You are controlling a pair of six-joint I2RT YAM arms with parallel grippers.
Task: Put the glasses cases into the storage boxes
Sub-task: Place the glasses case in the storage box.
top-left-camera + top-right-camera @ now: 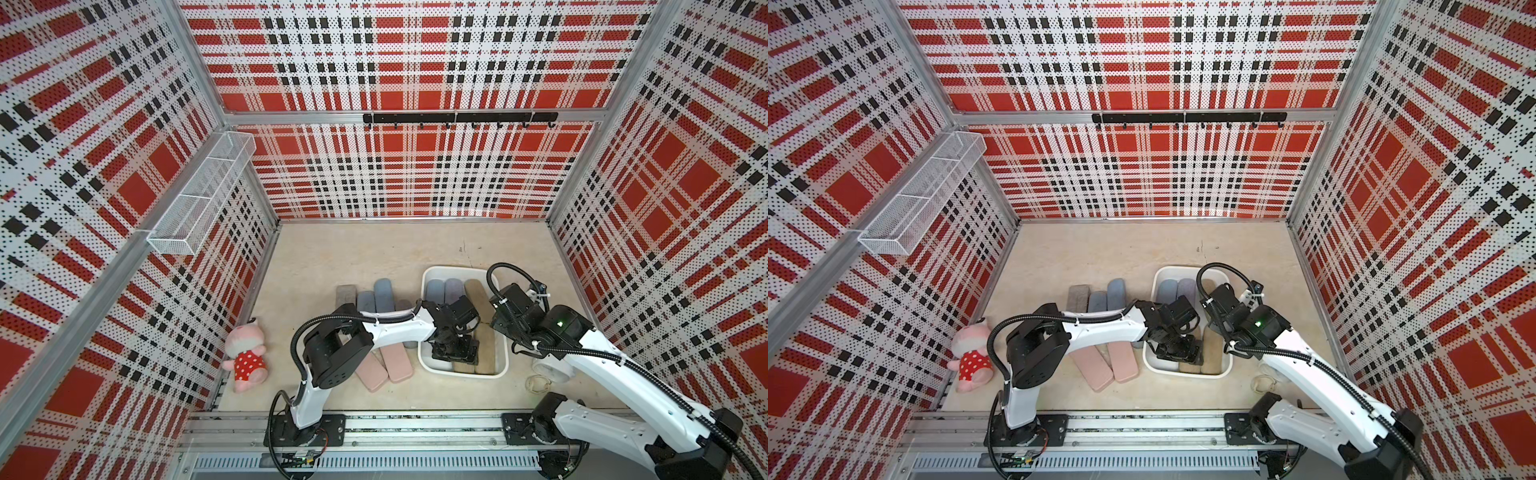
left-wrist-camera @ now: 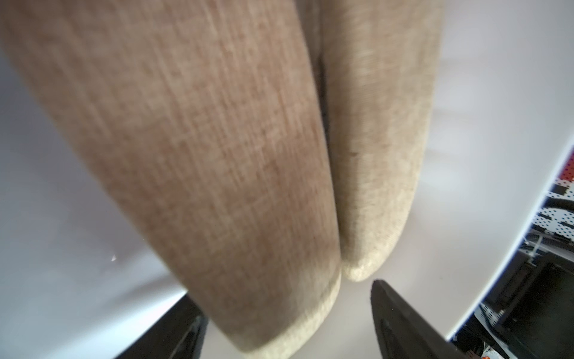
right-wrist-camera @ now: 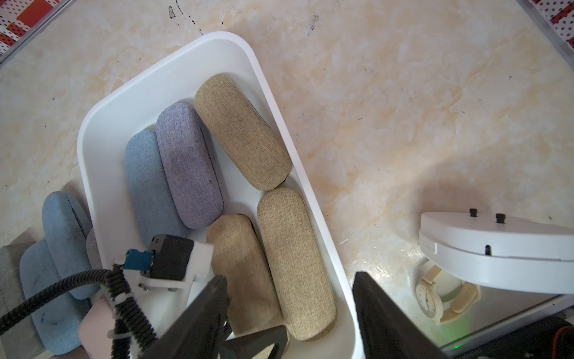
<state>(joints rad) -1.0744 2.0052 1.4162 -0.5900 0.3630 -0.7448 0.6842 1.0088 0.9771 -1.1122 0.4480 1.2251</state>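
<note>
Beige marbled tabletop [image 1: 374, 257], plaid walls [image 1: 415, 166] — right hand [image 3: 289, 276] spread, left hand [image 2: 285, 292] apparently spread too.

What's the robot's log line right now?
left gripper open around tan case | right gripper open, empty | white tray shows five cases

Stereo overhead; wrist cameras close (sharing tray [image 3: 149, 93]).

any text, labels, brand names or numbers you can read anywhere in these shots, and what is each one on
No word, brand, label or number can be read in any view.
watch dial, seen in the right wrist view: dark marks round the face, too small and blurred to read.
glasses cases and white tray: plain, no print visible.
plush toy: white dots on the red dress only, no lettering.
</note>
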